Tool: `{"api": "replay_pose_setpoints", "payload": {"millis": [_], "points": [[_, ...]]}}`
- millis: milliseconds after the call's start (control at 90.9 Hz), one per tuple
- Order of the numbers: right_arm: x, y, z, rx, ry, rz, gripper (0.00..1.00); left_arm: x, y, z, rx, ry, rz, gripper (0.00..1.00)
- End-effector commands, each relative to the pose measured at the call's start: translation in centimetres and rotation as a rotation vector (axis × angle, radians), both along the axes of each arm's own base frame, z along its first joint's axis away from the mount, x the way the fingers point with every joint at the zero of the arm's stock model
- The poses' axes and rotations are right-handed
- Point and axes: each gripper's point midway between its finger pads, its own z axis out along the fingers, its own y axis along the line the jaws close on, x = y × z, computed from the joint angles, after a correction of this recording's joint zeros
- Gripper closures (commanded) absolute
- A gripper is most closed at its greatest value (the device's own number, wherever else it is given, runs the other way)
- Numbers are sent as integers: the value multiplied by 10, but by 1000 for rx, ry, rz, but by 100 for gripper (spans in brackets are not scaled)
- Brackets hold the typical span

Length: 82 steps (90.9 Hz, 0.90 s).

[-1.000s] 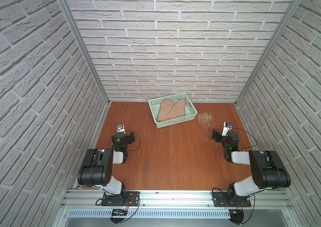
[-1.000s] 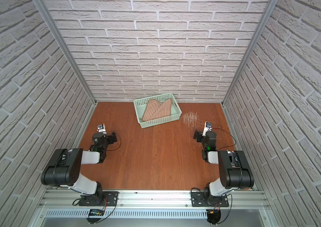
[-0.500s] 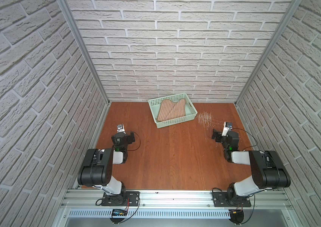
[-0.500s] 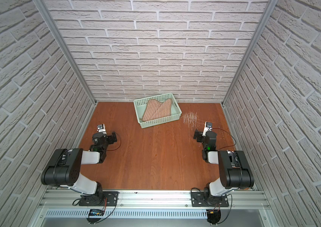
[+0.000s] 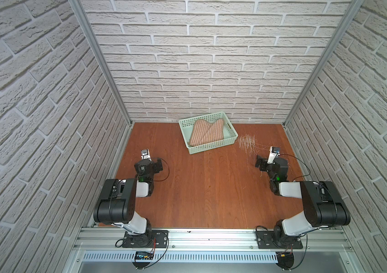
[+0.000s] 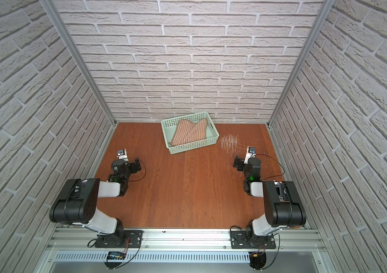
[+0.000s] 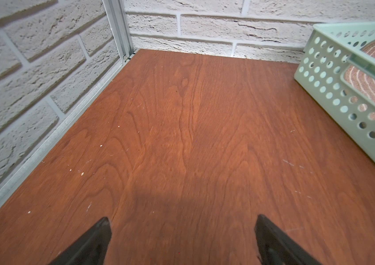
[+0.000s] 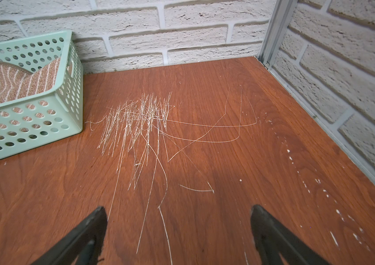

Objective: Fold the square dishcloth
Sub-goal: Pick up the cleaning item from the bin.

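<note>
Robot test cell, laboratory type. White brick-pattern wall panels (image 5: 199, 59) in aluminium corner posts (image 5: 102, 63) enclose a scratched reddish-brown wood-grain table (image 5: 206, 189). A black-and-white left arm (image 5: 121, 198) and right arm (image 5: 315, 203) mount on an aluminium front rail (image 5: 211, 238).

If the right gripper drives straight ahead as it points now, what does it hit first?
Looks free over the scratch marks up to the brick wall; basket sits aside. Downward tilt unclear.

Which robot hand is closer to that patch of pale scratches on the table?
Right. The right gripper is just short of the scratches; the left gripper is at the opposite side of the table.
</note>
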Motion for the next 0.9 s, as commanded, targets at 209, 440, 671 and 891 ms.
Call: {"api": "replay_pose_setpoints", "payload": {"millis": [209,440,671,891], "points": [[1,-6,11,-7,47,-33,1,7,2,13,7,-48,-5,2],[-8,-13,37,9,63,-83,1,7,1,13,7,-47,-7,2],[-11,-2,56,81,142,-52,1,12,4,24,0,33,7,2],[-8,13,70,95,214,-32,1,3,3,69,-21,-31,16,2]]}}
